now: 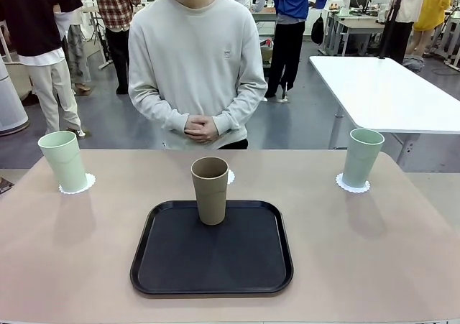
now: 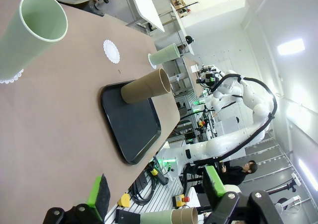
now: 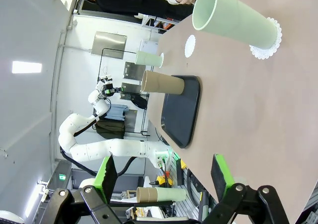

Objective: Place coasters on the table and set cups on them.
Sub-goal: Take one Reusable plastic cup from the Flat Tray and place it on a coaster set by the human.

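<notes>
Left gripper (image 2: 154, 186): my jaws here are spread wide with nothing between the green pads. It hangs back at the near left, well apart from every cup.
Right gripper (image 3: 164, 172): the same, jaws wide and empty, back at the near right.
Done so far: the left mint cup (image 1: 63, 161) and the right mint cup (image 1: 361, 156) each stand upright on a scalloped coaster, at the far left and far right of the table (image 1: 359, 252).
Thing left to move: the brown cup (image 1: 210, 191), upright on the black tray (image 1: 144, 266), at the middle of the tray's far edge, mouth up.
Its target: the bare coaster (image 1: 231, 177), on the table just beyond the tray's far rim and a touch right of the cup. The cup hides most of it in the front view.
Long axis: vertical, so I judge a level grasp across the cup's side suits it.
Direction from my fingers: far and toward the middle for either arm.
Nearer arm: I cannot tell, as the cup sits about midway between them.
The move turns on: a short lift over the tray's far rim and onto the disc.
Person's hands (image 1: 201, 128): clasped beyond the far edge, clear of the cup.
</notes>
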Available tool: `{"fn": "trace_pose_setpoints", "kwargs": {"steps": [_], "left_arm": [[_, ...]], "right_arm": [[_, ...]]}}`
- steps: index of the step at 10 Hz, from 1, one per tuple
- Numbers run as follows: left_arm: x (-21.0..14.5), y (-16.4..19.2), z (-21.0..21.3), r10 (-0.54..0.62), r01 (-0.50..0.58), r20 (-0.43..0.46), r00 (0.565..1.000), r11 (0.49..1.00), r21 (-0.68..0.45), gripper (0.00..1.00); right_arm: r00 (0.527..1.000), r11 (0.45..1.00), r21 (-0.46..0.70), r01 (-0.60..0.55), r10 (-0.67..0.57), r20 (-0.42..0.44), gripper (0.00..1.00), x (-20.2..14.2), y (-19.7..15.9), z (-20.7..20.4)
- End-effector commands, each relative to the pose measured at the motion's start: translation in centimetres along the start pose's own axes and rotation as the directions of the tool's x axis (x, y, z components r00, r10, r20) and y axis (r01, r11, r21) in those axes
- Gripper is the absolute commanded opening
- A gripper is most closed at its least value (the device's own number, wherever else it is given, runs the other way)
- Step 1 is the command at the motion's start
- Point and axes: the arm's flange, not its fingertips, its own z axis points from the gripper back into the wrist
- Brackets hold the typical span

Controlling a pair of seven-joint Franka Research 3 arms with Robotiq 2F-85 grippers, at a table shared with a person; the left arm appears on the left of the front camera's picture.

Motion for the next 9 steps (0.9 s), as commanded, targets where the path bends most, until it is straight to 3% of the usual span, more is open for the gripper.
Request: {"fn": "trace_pose_setpoints", "kwargs": {"steps": [1,9], "left_arm": [[0.06,-0.25,0.13,-0.002,0.002,0.011,1.000,1.000,-0.007,1.00],[0.06,-0.25,0.13,-0.002,0.002,0.011,1.000,1.000,-0.007,1.00]], "right_arm": [[1.000,1.000,0.001,0.010,-0.010,0.001,1.00,-0.16,-0.09,-0.08],[1.000,1.000,0.001,0.010,-0.010,0.001,1.00,-0.16,-0.09,-0.08]]}}
